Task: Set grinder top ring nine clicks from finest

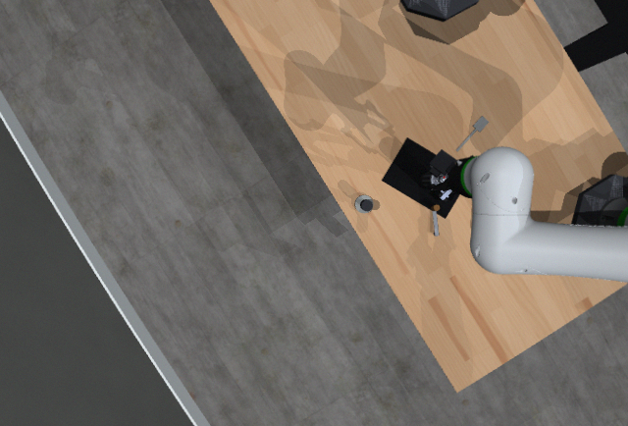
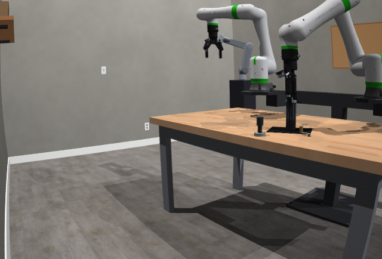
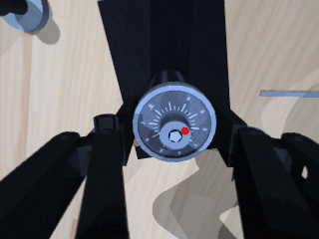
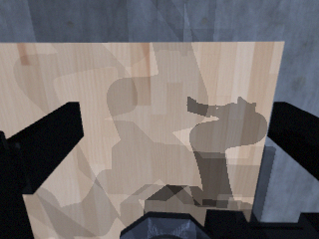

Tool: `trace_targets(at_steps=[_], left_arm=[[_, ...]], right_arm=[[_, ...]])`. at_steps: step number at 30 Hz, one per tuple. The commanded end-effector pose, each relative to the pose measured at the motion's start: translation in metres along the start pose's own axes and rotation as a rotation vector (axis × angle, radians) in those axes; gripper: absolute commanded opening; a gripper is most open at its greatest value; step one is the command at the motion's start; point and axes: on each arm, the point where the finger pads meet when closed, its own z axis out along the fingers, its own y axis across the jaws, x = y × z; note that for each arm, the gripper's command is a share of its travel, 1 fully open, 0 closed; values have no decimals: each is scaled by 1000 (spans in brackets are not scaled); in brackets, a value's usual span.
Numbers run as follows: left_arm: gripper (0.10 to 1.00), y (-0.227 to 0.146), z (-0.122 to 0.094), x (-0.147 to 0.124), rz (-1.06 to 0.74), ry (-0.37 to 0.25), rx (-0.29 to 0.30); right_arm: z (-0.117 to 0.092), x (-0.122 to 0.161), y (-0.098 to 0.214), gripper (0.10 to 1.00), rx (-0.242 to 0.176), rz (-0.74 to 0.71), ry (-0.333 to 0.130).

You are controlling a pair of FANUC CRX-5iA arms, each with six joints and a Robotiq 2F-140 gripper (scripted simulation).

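Left fingers [image 1: 427, 179] [image 2: 287, 88] on top ring [image 1: 438, 180] [image 2: 293, 101] [image 3: 174, 158], grinder's body [image 2: 290, 119] [image 3: 169, 77] largely hidden beneath.
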Motion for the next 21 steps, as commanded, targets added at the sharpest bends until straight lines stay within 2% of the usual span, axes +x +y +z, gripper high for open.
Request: trace_targets(at_steps=[1, 13, 21], left_arm=[[436, 0, -1, 0, 167, 11, -11], [436, 0, -1, 0, 354, 12, -10], [436, 0, -1, 0, 409, 13, -10]], right_arm=[[-1, 0, 0, 1000, 0, 0, 2], [-1, 0, 0, 1000, 0, 0, 2], [-1, 0, 0, 1000, 0, 0, 2]])
